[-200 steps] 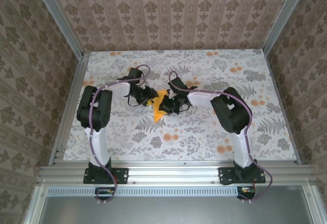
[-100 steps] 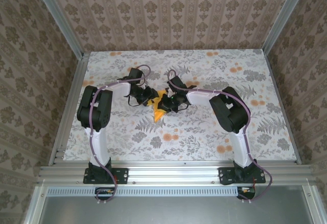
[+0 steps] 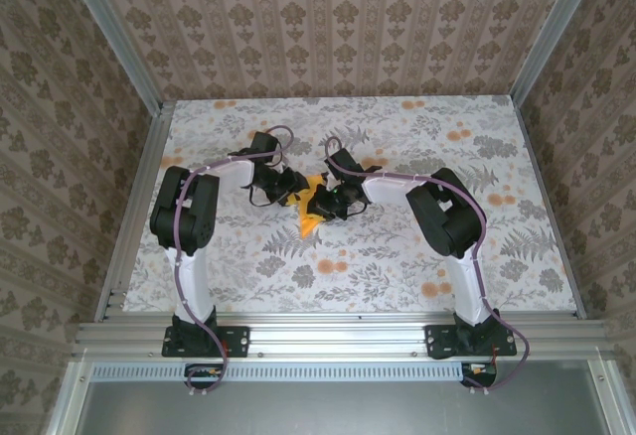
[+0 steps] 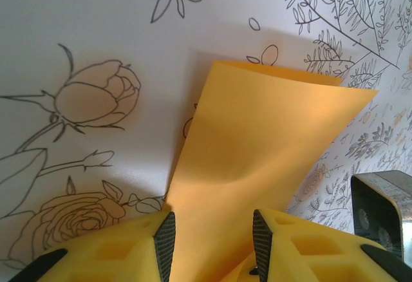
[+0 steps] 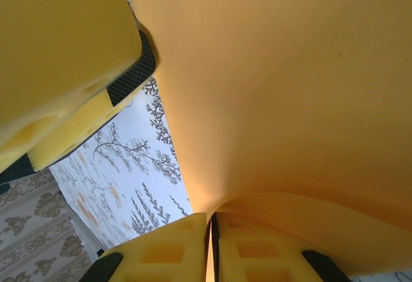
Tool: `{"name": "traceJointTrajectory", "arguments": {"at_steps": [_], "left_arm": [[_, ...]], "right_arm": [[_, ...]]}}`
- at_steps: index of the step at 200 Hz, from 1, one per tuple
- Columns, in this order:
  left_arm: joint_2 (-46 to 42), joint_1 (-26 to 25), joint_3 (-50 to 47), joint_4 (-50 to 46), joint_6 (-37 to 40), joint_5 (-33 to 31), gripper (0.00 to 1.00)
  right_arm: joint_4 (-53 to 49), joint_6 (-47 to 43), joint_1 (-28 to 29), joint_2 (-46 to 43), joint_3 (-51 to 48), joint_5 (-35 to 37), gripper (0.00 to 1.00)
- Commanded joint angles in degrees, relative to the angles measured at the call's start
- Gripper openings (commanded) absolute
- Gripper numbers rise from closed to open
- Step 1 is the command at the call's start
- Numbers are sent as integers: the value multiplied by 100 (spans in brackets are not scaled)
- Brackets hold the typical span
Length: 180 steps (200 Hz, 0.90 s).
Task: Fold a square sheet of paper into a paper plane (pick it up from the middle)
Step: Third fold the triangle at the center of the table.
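Surroundings, as I see them from the remote station.
Table cover (image 3: pixel 378 256): white, printed with grey leaves and scattered orange flower prints (image 3: pixel 429 289). In the left wrist view I note a line-drawn rose (image 4: pixel 96 98) on it. Wallpapered walls (image 3: pixel 338 28) in a brown damask pattern stand on three sides. Aluminium posts (image 3: pixel 111 38) run up the back corners. An aluminium rail (image 3: pixel 328 336) crosses the near edge, and a grey panel (image 3: pixel 328 405) lies in front of it.

Floral-print tabletop (image 3: pixel 397 256), grey leaves and orange blooms on white, evenly lit with soft shadows. Beige-and-brown damask wallpaper walls (image 3: pixel 338 28) closing off far, left and right edges. Aluminium frame rails (image 3: pixel 328 336) along near edge; slanted posts (image 3: pixel 106 28) rising from far corners.
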Motion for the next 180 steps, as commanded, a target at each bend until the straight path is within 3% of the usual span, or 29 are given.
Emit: {"name": "traceJointTrajectory", "arguments": {"at_steps": [1,180], "left_arm": [[269,-92,29,-297,56,-88,40],[269,-126,-5,-302,59,-111,40]], "right_arm": [[-110,-120,43,184,174,-151,12],[-58,-45,63,258,182,34,16]]}}
